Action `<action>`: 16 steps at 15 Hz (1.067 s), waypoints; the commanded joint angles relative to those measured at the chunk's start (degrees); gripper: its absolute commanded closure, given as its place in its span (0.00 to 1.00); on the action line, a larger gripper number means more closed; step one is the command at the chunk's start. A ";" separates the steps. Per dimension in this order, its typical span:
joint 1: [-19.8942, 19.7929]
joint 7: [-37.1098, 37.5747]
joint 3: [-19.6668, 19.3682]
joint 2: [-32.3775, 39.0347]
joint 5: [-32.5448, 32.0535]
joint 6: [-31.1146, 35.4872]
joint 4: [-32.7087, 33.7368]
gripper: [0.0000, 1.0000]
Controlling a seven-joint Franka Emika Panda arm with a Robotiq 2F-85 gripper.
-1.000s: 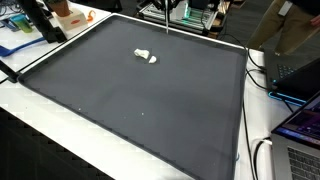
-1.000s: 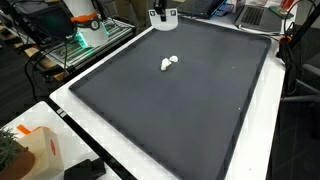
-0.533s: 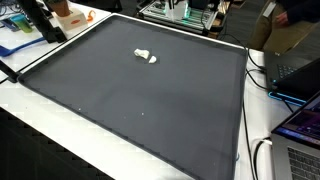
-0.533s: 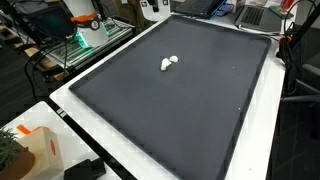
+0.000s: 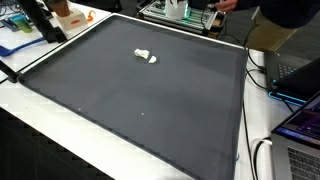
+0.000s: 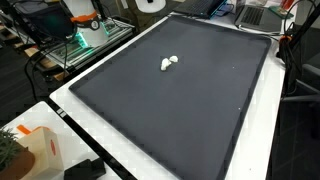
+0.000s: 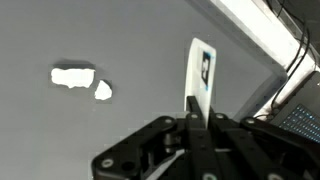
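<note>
In the wrist view my gripper [image 7: 195, 105] is shut on a thin, flat white strip [image 7: 201, 70] with a small blue mark near its top; the strip sticks out beyond the fingertips. It hangs above a dark grey mat [image 7: 110, 35]. Two small white pieces [image 7: 75, 76] lie on the mat to the left of the strip, well apart from it. Both exterior views show these pieces [image 5: 146, 56] [image 6: 169, 63] at the far part of the mat [image 5: 150, 110] [image 6: 200, 100]. The gripper is almost wholly above the top edge of both exterior views.
A white table border runs round the mat [image 6: 90, 130]. An orange and white object [image 5: 68, 14] stands at the far corner, a laptop [image 5: 300, 125] and cables lie beside the mat, and a person [image 5: 285, 20] stands behind the table. A box [image 6: 40, 150] sits at a near corner.
The gripper with the strip has risen from just above the mat's far edge and has almost left the top of both exterior views. The white pieces have not moved.
</note>
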 commanded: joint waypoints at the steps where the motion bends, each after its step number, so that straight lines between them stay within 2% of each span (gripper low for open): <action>1: 1.47 0.11 -1.80 -1.36 3.57 -12.80 4.35 0.99; 4: 0.29 4.10 -0.78 0.08 7.04 -24.47 10.61 0.99; 5: -0.13 5.79 -0.55 1.20 7.99 -26.89 12.82 0.71; 6: -0.37 6.97 -0.52 1.83 9.12 -28.75 14.50 0.71; 9: -1.13 8.93 0.25 2.24 11.24 -30.93 17.04 0.50; 12: -2.94 8.67 1.00 0.27 9.49 -27.49 15.10 0.27; 13: -4.75 9.38 1.87 -1.76 7.77 -21.72 12.31 0.19; 15: -6.40 6.59 1.14 -2.44 5.37 -14.31 8.92 0.04; 16: -7.10 5.73 0.92 -3.10 3.88 -10.09 6.70 0.01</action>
